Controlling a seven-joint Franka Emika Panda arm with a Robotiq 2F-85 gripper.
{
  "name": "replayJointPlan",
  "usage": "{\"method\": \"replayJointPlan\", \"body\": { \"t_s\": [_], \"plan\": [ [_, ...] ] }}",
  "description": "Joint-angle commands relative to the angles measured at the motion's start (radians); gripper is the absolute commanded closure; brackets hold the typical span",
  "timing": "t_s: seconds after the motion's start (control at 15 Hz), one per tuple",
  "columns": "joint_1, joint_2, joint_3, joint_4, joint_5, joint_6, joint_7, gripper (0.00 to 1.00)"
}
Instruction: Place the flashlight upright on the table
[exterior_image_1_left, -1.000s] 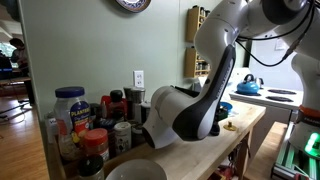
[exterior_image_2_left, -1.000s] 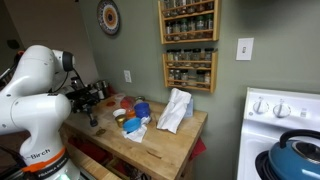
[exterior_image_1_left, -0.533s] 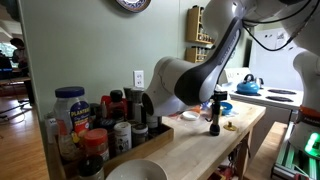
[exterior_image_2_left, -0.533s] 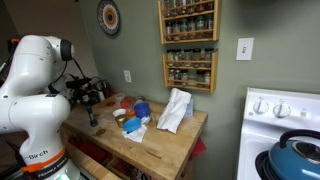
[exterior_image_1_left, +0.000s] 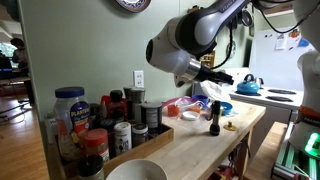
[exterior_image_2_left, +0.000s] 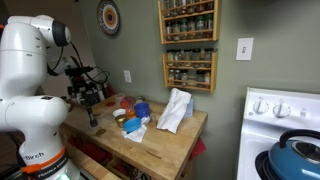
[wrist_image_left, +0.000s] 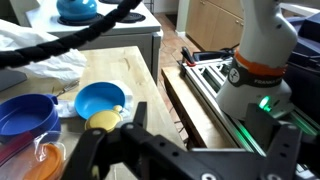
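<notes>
The flashlight (exterior_image_1_left: 213, 116), small and black, stands upright on the pale wooden surface (exterior_image_1_left: 185, 143), near the middle of its length. In both exterior views it stands alone, touched by nothing (exterior_image_2_left: 95, 119).

The hand (exterior_image_1_left: 213, 76) hangs in the air above the flashlight, well clear of it, at the end of the white arm. Its dark fingers are spread apart and hold nothing. In an exterior view the hand (exterior_image_2_left: 88, 92) sits just above the flashlight's top, again with a gap between them.

The wrist view looks down past the dark fingers onto the surface, where a blue bowl (wrist_image_left: 100, 100) sits beside a second, darker blue bowl (wrist_image_left: 25, 115).

A cluster of jars (exterior_image_1_left: 100, 125) crowds one end of the surface by the wall. One large jar (exterior_image_1_left: 70, 112) has a blue label. A crumpled white cloth (exterior_image_2_left: 175, 108) lies near the far end. There is dark writing on the arm's white base (exterior_image_2_left: 38, 155): it reads "Birch".

A white stove (exterior_image_2_left: 285, 115) with a blue kettle (exterior_image_2_left: 300, 155) stands beside the surface.
</notes>
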Motion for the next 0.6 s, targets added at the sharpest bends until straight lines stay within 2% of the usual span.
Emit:
{"method": "replayJointPlan", "body": {
  "t_s": [0.0,0.2,0.53],
  "plan": [
    [-0.069,-0.160,0.015,-0.098,0.135,0.097,0.061,0.00],
    [-0.095,-0.258,0.005,-0.148,0.222,0.180,0.111,0.00],
    [-0.112,-0.410,-0.004,-0.263,0.297,0.365,0.231,0.00]
  ]
}}
